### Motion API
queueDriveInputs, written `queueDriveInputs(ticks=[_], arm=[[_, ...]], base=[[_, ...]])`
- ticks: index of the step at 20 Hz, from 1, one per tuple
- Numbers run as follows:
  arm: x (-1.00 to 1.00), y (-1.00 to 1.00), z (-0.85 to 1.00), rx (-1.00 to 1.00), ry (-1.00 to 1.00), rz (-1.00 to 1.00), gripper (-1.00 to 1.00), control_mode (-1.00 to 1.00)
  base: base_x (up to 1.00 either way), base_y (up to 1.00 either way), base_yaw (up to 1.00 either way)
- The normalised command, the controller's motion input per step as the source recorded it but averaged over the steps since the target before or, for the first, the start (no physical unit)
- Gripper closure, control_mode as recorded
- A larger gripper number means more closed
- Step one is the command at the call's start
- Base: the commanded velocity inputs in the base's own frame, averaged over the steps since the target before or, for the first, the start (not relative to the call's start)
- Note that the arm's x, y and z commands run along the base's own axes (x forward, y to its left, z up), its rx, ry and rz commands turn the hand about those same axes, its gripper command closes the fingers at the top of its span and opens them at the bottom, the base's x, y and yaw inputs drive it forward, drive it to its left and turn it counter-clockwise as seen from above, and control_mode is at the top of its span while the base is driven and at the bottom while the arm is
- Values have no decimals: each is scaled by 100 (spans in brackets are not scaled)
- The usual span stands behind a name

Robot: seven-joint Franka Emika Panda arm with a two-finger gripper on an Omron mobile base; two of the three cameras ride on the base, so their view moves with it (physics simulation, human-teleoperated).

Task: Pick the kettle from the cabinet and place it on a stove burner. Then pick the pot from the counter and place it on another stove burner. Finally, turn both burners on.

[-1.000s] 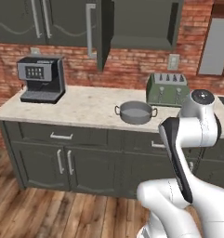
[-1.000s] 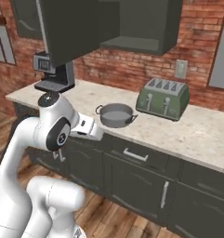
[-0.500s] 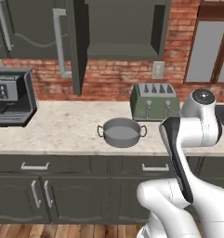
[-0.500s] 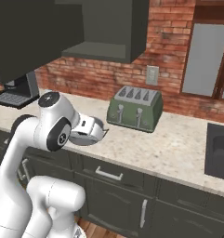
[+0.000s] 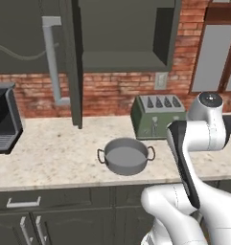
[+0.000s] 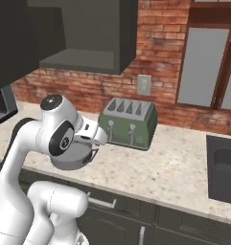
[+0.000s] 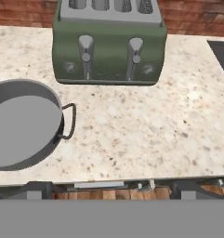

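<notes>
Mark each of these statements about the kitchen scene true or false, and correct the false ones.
1. The pot sits on the counter, in front of the toaster and to its left. True.
2. The pot has a lid on it. False: it is open and looks empty.
3. The cabinet door stands open. True.
4. The kettle stands on the counter beside the pot. False: only the pot, the toaster and a coffee machine stand there.
5. The toaster is red. False: it is green.
</notes>
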Motion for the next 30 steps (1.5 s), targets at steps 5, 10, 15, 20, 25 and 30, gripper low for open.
queueDriveInputs(ticks=[5, 10, 15, 20, 25, 30], arm=[[0, 0, 0, 0, 0, 0, -100, 100], [0, 0, 0, 0, 0, 0, -100, 100], [0, 0, 0, 0, 0, 0, -100, 100], [0, 0, 0, 0, 0, 0, -100, 100], [0, 0, 0, 0, 0, 0, -100, 100], [0, 5, -1, 0, -1, 0, -100, -100]], base=[[35, 28, -8], [38, 28, -5], [38, 29, -5], [35, 28, -5], [9, 12, -1], [0, 0, 0]])
